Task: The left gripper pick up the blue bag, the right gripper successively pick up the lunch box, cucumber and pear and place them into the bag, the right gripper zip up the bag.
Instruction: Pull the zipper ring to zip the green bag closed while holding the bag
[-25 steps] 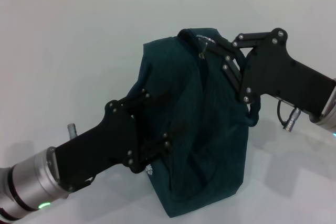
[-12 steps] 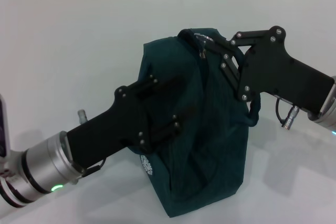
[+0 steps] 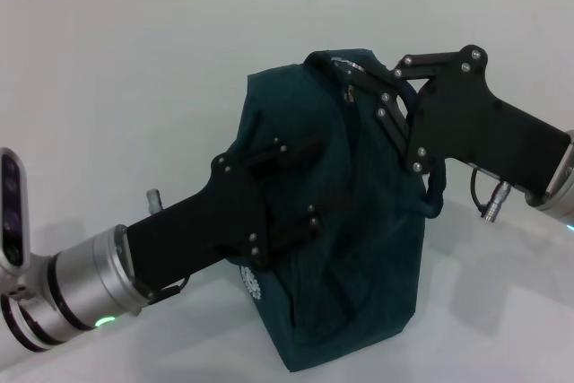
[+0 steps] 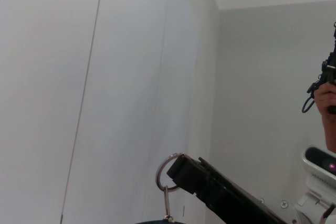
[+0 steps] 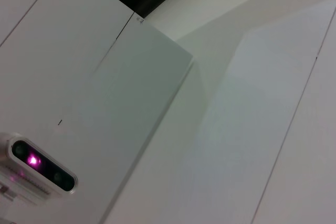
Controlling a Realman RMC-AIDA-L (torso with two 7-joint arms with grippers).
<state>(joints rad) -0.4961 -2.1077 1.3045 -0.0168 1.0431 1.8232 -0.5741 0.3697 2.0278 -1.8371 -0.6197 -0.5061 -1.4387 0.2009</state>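
The blue bag (image 3: 377,248) stands upright in the middle of the white table, its top drawn together. My left gripper (image 3: 314,184) is open, its two fingers spread against the bag's front left side. My right gripper (image 3: 359,78) is at the bag's top, its fingertips closed around the metal zipper pull (image 3: 344,89). In the left wrist view the pull's ring (image 4: 167,174) hangs at the tip of the right gripper's finger (image 4: 210,190). The lunch box, cucumber and pear are out of view.
The white table (image 3: 134,69) spreads all around the bag, with a wall behind it. A person's hand (image 4: 326,98) shows at the edge of the left wrist view. The right wrist view shows only wall panels and a camera unit (image 5: 42,169).
My left gripper has moved to the right along the bag's front, with more of its silver wrist showing. The right gripper and the bag have stayed put.
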